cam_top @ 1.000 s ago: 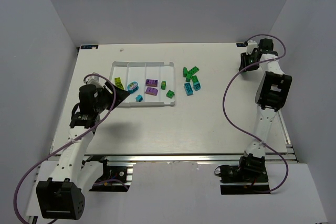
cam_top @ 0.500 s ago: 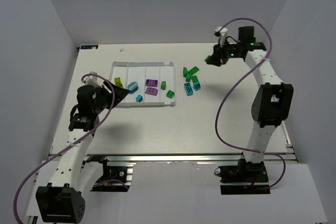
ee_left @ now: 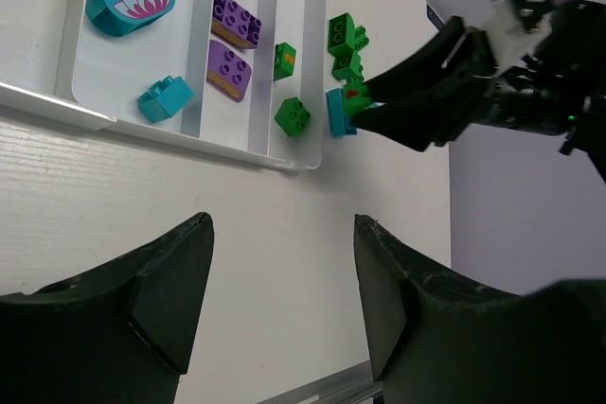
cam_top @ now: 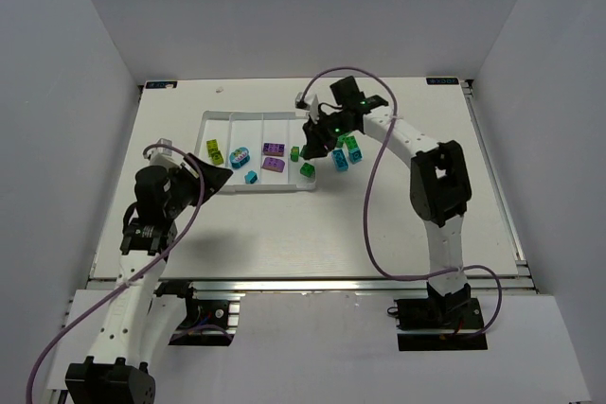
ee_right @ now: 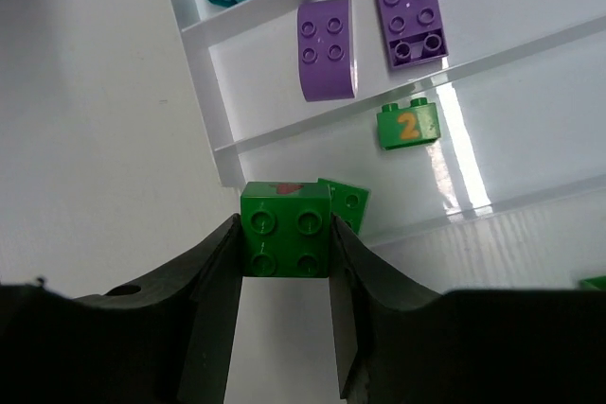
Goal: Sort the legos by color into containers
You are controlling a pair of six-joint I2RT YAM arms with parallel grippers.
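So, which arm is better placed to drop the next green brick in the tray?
Right. The right fingers grip a green brick at the tray compartment holding other green bricks; the left fingers are open, empty, outside the tray.

The tray (ee_right: 256, 82) is glossy white plastic, with a glare streak at the right of the right wrist view. The green brick (ee_right: 285, 230) and purple bricks (ee_right: 328, 50) are smooth, softly shiny plastic. The table (ee_left: 142, 177) looks matt white and faintly streaked. The left gripper (ee_left: 282, 229) has matt black fingers (ee_left: 161, 300). The rail (cam_top: 312, 283) is bare metal.
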